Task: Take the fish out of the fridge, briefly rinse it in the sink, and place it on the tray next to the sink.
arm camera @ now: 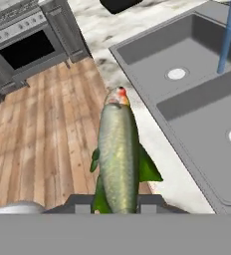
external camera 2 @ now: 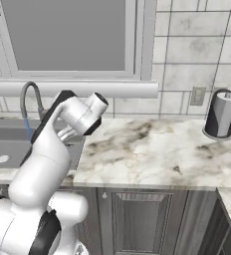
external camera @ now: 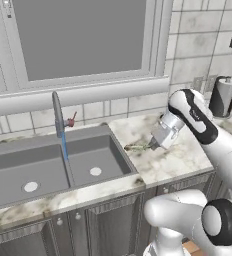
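Arm: I see it bent over the marble counter (external camera: 178, 160), just right of the sink (external camera: 95, 160).
Gripper (external camera: 151, 145): clamped on the fish (arm camera: 118, 154).
Fish: silvery olive-green, slender, pointing toward the sink from the fingers.
Faucet (external camera: 58, 117): water stream running.

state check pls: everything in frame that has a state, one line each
fish: held in the tool, clear of the basins, over the counter by the sink.
tool: shut on the fish.
faucet: running, a blue stream falls from the spout.
sink: both basins bare, nothing lying in them.
paper towel roll: upright on its holder on the counter.
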